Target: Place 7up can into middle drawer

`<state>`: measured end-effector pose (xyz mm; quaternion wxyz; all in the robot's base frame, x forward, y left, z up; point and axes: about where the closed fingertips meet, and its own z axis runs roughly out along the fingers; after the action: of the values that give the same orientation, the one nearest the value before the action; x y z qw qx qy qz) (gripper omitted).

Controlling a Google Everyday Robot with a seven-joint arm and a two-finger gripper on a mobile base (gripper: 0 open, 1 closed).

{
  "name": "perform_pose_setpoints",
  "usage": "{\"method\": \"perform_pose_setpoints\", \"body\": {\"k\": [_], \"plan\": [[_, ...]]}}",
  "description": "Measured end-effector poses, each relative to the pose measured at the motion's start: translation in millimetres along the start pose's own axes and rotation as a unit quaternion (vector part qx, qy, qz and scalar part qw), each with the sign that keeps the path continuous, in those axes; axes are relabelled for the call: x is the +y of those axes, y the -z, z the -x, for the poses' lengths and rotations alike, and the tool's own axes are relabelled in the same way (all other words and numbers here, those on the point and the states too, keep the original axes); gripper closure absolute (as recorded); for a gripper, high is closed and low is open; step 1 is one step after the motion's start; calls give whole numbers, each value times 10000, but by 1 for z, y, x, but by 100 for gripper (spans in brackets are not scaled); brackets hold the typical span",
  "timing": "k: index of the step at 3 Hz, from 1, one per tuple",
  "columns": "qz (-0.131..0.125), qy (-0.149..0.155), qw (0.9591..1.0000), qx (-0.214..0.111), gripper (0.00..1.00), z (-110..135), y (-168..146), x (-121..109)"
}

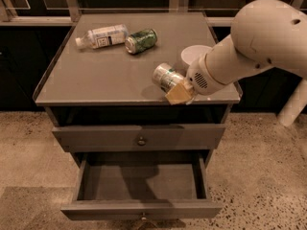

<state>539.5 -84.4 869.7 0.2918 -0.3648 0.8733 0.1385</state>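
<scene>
The 7up can [164, 75], silvery-white with green markings, lies on its side in my gripper [173, 86]. The gripper is shut on it and holds it just above the front right part of the cabinet top [110, 75]. One tan finger [179, 94] shows under the can. The white arm reaches in from the right. The middle drawer [141, 209] is pulled open below the closed upper drawer front [139, 137]. Its grey inside is bare. The can is over the cabinet top, behind the drawer's opening.
A white bowl [194, 54] sits on the top right, partly behind the arm. A darker green can [141, 40] and a clear white-labelled bottle [102, 36] lie at the back left. Speckled floor [259, 176] surrounds the cabinet.
</scene>
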Motion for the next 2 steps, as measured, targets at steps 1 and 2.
{"method": "perform_pose_setpoints", "body": {"k": [1, 2], "plan": [[66, -298, 9994, 164, 100, -23, -8, 11], [-45, -855, 9961, 210, 100, -59, -15, 24]]}}
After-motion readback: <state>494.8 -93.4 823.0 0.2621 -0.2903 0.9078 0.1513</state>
